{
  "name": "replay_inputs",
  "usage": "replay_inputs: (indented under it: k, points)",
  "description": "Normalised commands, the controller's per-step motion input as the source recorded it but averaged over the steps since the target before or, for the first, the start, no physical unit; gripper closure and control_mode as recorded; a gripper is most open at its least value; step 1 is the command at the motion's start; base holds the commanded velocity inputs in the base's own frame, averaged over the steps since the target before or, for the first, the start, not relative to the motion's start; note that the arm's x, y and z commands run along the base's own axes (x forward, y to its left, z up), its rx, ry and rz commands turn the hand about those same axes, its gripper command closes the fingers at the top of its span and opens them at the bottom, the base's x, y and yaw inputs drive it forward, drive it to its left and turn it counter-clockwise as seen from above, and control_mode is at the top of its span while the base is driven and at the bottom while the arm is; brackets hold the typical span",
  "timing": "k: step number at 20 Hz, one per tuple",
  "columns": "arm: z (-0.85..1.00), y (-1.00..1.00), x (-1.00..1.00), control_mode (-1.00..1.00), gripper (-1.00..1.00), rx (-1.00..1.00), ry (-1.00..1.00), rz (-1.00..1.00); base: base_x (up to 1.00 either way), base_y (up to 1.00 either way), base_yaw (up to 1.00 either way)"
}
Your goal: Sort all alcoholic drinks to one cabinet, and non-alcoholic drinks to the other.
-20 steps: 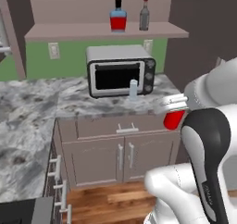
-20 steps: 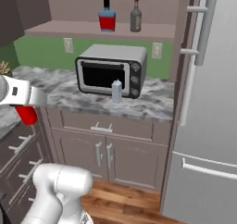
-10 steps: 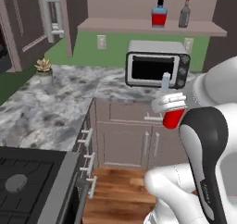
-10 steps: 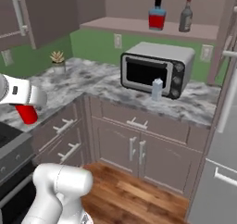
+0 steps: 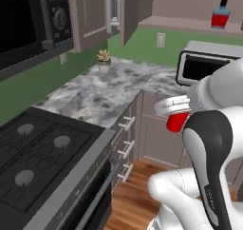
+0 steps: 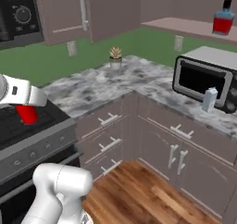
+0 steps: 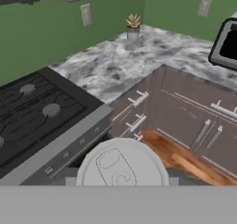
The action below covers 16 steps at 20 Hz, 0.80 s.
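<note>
Now the base has swung left toward the stove [image 5: 42, 153], leaving the microwave [image 6: 203, 77] aside. The claw [image 5: 176, 116] stays narrowly closed around 1 red can [image 5: 176, 123], carried above the floor, likely toward a cabinet [image 6: 62, 8].

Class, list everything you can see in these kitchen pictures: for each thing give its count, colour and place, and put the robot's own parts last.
red can: one, red, held in the claw over the floor
squat bottle: one, red with blue top, on the wall shelf
pale-blue container: one, on the counter before the microwave
microwave: one, silver and black, on the counter
potted plant: one, tan, in the counter corner
stove: one, black, left of the counter
claw: one, white, shut on the red can
</note>
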Motion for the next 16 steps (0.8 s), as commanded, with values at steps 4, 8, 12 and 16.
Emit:
replay_inputs:
  k: [4, 8, 12, 16]
  points:
    - [0.00, 0.00, 0.00, 1.00, 1.00, 0.00, 0.00, 0.00, -0.40, -0.04, 0.65]
    - [0.00, 0.00, 0.00, 1.00, 1.00, 0.00, 0.00, 0.00, -0.40, -0.04, 0.71]
    - [0.00, 0.00, 0.00, 1.00, 1.00, 0.00, 0.00, 0.00, -0.39, -0.03, 0.77]
    - [0.00, 0.00, 0.00, 1.00, 1.00, 0.00, 0.00, 0.00, -0.27, 0.00, 0.79]
